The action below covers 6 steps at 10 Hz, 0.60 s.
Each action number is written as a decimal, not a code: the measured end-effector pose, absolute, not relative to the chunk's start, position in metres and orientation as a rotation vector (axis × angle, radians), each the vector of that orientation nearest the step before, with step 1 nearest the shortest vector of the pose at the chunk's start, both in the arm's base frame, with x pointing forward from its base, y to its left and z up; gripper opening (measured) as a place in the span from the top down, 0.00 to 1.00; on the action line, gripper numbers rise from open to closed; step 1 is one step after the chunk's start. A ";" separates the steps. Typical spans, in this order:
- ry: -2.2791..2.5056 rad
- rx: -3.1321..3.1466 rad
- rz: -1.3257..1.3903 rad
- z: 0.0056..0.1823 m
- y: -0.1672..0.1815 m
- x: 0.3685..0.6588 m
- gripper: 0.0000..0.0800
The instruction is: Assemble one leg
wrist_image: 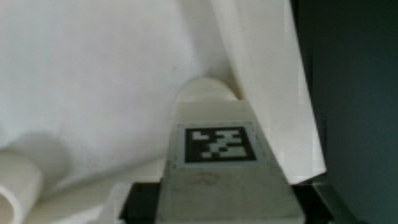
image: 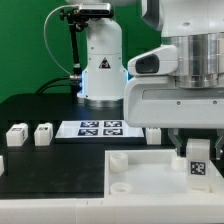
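Franka's gripper (image: 196,148) is hanging at the lower right of the exterior view, holding the leg (image: 197,165) tag-outward over the right part of the white tray (image: 60,182). Whether the leg is touching the tray cannot be told. A spare leg (image: 43,133) is sitting on the dark table (image: 30,105) at middle left, apart from the marker board (image: 100,128). The likely trouble is a missed socket: a leg going down tilted or off-centre could be catching a rim and twisting in the grasp. In the wrist view the fingers (wrist_image: 143,200) are pressing both sides of the leg (wrist_image: 219,145), parted only by its width, with the tray (wrist_image: 89,80) lying beyond it and a round socket (wrist_image: 15,185) standing off to one side.
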<state>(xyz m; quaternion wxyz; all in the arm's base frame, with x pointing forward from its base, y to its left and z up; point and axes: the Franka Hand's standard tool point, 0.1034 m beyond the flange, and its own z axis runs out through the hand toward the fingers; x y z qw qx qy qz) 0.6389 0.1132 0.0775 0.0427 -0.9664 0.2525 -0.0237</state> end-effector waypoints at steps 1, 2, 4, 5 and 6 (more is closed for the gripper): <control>0.932 -2.906 -0.064 0.077 0.113 0.639 0.64; 1.262 -2.781 -0.053 0.077 0.113 0.638 0.64; 1.830 -2.436 -0.016 0.077 0.113 0.637 0.64; 2.013 -2.279 0.002 0.076 0.112 0.637 0.64; 2.090 -2.202 0.013 0.076 0.112 0.637 0.64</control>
